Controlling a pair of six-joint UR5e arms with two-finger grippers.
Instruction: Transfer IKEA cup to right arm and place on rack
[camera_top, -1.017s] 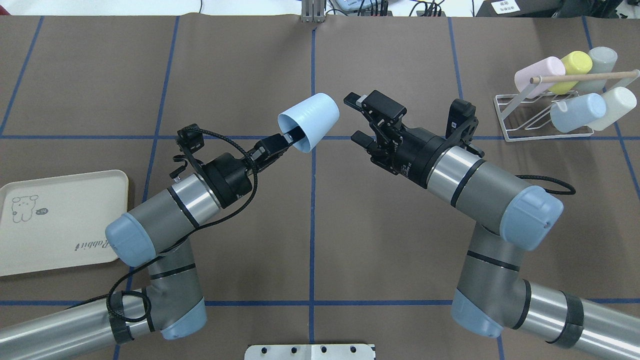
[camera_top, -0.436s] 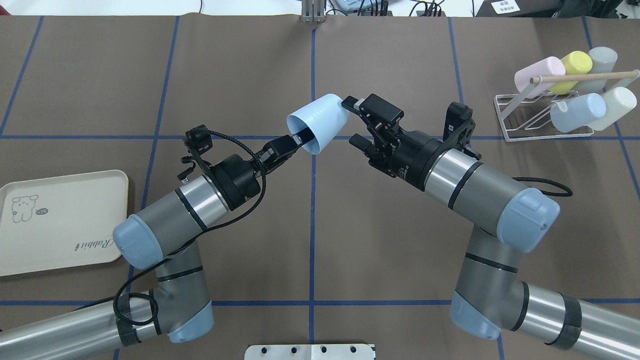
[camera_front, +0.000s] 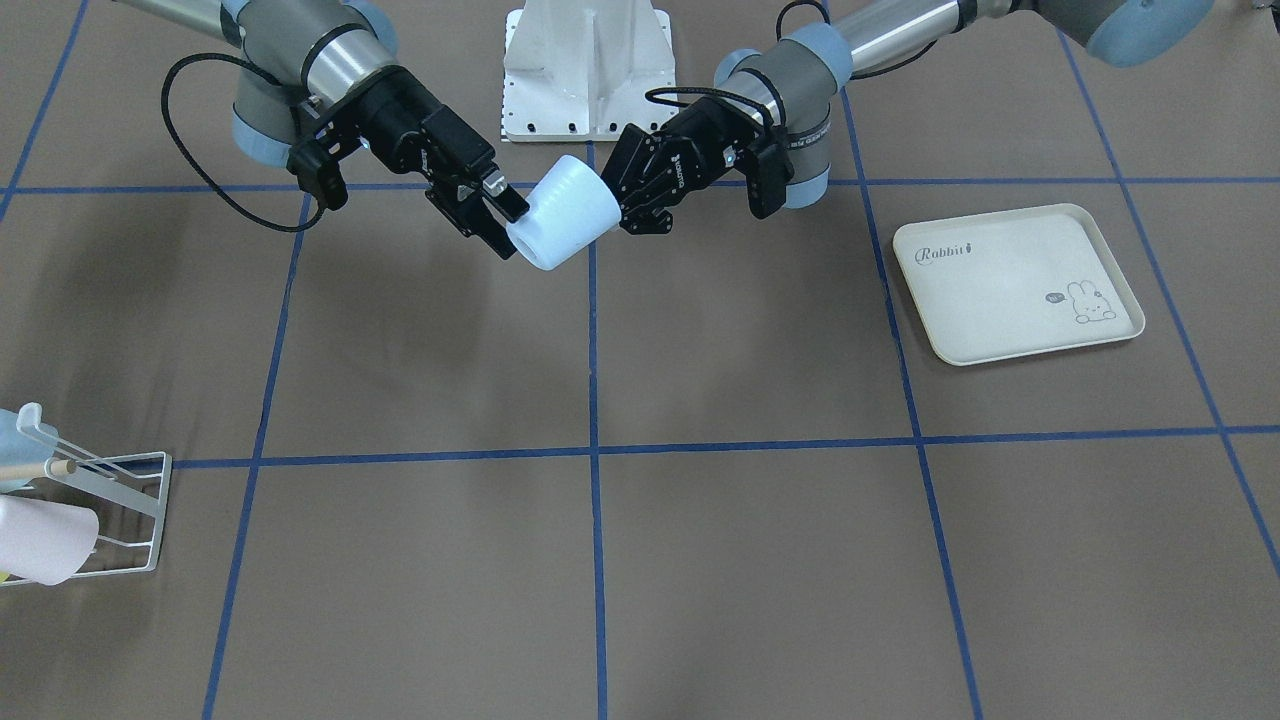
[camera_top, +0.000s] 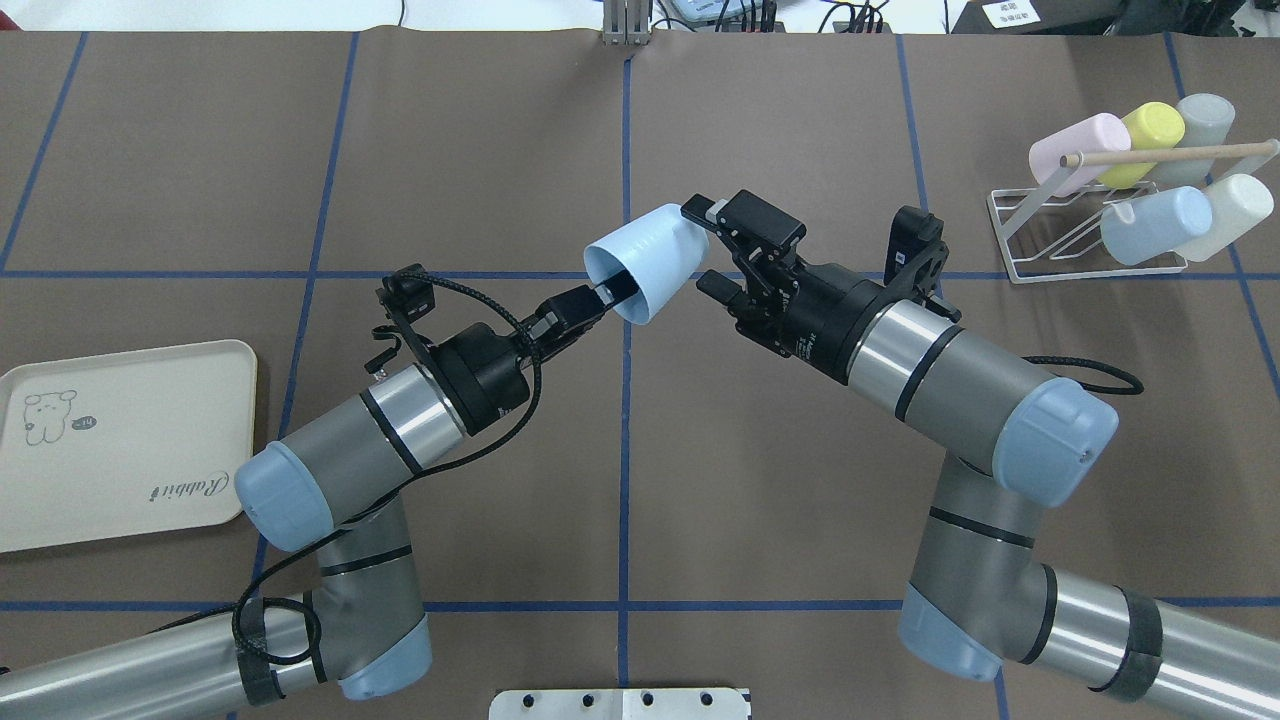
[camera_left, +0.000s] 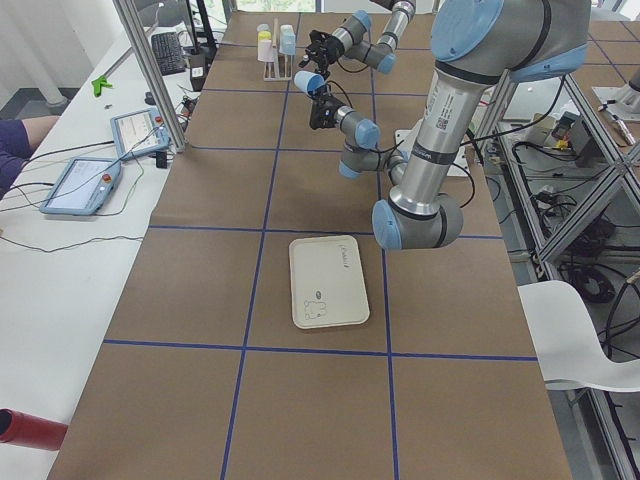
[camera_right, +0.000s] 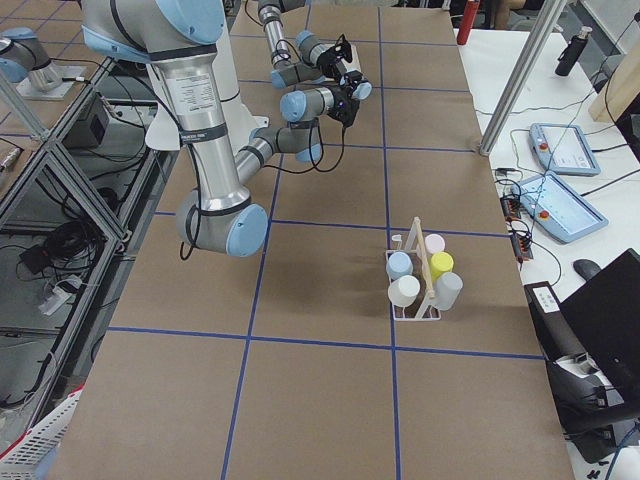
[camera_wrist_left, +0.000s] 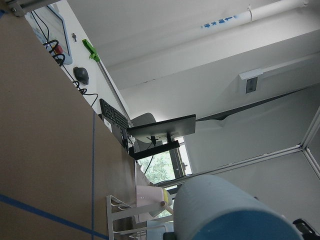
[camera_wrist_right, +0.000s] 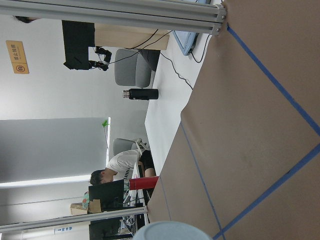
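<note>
**Seat the right fingers, clamp, then release the left**

Front-facing view: the pale blue cup (camera_front: 560, 225) hangs above the table between my two tools. The right gripper (camera_front: 503, 222) is spread wide, straddling the cup's closed base.

Overhead view: the left gripper (camera_top: 610, 292) is clamped on the cup's wall at the rim, one finger inside the mouth. The right gripper's upper finger looks touching or just beside the base edge. I'd ease the right gripper deeper so its pads meet the wall, clamp firmly, and only then free the left. The rack (camera_top: 1040, 235) sits well to the right of the right gripper, with other cups (camera_top: 1155, 225) on it.

Wrist views: neither view settles contact.
</note>
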